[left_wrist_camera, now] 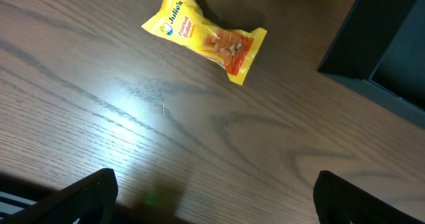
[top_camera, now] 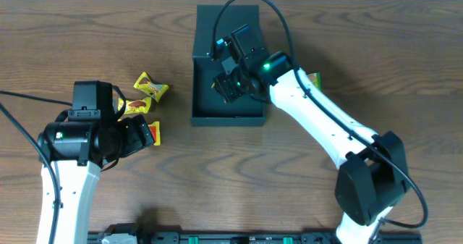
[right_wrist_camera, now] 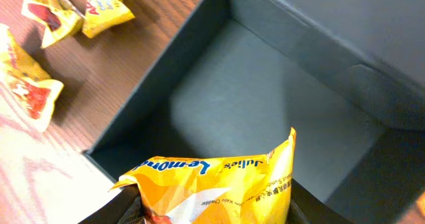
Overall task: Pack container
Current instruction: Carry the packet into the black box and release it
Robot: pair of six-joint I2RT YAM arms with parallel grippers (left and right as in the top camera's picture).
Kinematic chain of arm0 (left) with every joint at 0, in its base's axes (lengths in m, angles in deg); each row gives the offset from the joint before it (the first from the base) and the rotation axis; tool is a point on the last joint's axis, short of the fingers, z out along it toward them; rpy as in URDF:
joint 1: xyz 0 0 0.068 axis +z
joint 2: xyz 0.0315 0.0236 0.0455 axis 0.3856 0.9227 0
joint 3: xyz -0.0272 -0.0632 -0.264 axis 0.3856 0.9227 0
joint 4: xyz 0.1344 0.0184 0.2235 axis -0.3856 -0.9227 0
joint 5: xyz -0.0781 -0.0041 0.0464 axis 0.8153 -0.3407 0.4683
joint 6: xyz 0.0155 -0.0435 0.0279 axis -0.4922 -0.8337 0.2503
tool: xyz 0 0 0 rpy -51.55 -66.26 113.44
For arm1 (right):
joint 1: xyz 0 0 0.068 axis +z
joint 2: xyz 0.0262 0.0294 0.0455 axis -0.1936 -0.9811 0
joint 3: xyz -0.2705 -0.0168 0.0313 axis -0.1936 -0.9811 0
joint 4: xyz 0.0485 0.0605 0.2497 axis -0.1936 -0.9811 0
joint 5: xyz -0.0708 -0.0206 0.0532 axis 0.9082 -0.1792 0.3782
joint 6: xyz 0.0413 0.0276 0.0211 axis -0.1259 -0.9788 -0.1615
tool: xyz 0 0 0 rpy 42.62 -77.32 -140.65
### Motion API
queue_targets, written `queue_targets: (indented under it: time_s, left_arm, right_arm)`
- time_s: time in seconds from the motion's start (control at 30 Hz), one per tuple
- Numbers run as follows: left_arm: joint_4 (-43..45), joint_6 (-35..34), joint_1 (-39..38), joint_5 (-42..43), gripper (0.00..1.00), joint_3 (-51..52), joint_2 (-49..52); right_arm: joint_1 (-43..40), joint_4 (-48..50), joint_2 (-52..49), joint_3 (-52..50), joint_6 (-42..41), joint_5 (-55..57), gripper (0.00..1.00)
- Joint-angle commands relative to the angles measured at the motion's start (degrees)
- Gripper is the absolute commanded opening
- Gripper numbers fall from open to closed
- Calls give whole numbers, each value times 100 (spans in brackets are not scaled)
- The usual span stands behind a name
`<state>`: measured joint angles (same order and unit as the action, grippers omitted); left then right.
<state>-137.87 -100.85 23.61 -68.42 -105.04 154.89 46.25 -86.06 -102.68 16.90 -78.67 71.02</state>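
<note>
The container (top_camera: 228, 106) is a dark teal box, open, with its flap lid (top_camera: 227, 19) standing back at the far side. Over its inside hangs my right gripper (top_camera: 231, 85), shut on a yellow snack packet (right_wrist_camera: 212, 187); the box floor (right_wrist_camera: 265, 98) beneath looks bare. My left gripper (top_camera: 139, 133) is open high over the table at the left, its fingers (left_wrist_camera: 86, 194) wide apart around bare wood. A yellow packet (left_wrist_camera: 206, 38) lies ahead of it, apart from both fingers.
Three yellow packets (top_camera: 150, 87) (top_camera: 134, 105) (top_camera: 154, 132) lie left of the box. Another packet (top_camera: 312, 80) peeks out beside the box's right wall, partly under my right arm. The box corner (left_wrist_camera: 378, 44) shows at the right of the left wrist view.
</note>
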Motion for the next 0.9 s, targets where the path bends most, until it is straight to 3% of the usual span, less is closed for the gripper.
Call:
queue_targets:
  time_s: [0.0,0.33,0.87]
  left_arm:
    - [7,-4,13,-105,95,-39,9]
    - [17,-4,13,-103,96,-39,9]
    - [-20,2,13,-107,95,-39,9]
  right_arm:
    - [212,57,-245,101,-566,-101,49]
    - [730,203,-691,101,-1851,221,46]
    - [772,223,-1049,101,-4013,955,46]
